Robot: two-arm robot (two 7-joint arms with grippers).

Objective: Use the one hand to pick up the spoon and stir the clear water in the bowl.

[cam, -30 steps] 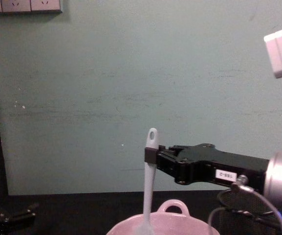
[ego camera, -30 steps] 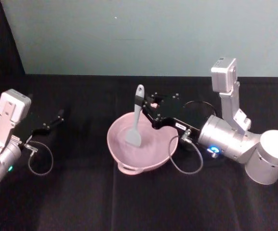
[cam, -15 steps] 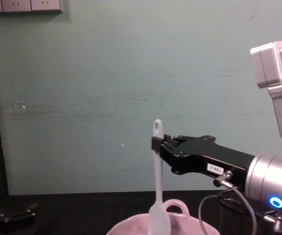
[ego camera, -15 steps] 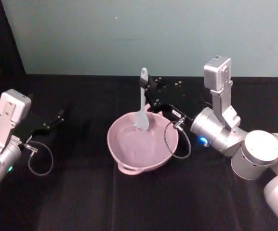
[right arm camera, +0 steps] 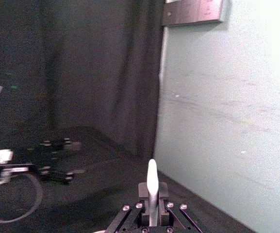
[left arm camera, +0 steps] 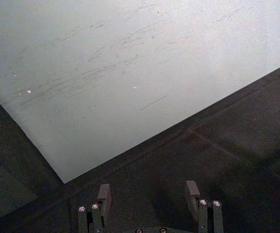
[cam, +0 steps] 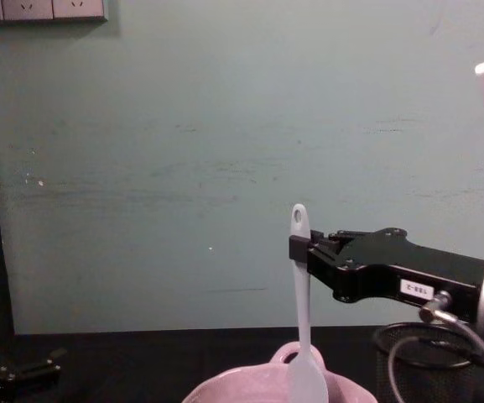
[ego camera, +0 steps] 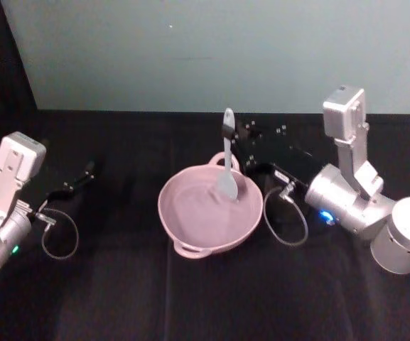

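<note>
The pale pink bowl (ego camera: 190, 224) sits mid-table, its loop handle toward the far side; its rim (cam: 250, 379) shows low in the chest view. The white spoon (ego camera: 227, 163) stands upright with its flat head dipped at the bowl's far right inside. My right gripper (ego camera: 231, 136) is shut on the spoon's handle near the top, also seen as the right gripper (cam: 300, 248) holding the spoon (cam: 301, 319) and the spoon tip (right arm camera: 152, 187). The water cannot be made out. My left gripper (left arm camera: 148, 194) hangs open, parked at the far left (ego camera: 77, 181).
A black wire-mesh cup (cam: 426, 361) stands behind the right arm at the right. Black cloth (ego camera: 119, 284) covers the table; a pale green wall (ego camera: 190, 50) rises behind it. Cables loop beside the bowl's right rim (ego camera: 290, 220).
The right gripper has carried the spoon rightward across the bowl, from the left-centre to the far right inside. The left arm has stayed still.
</note>
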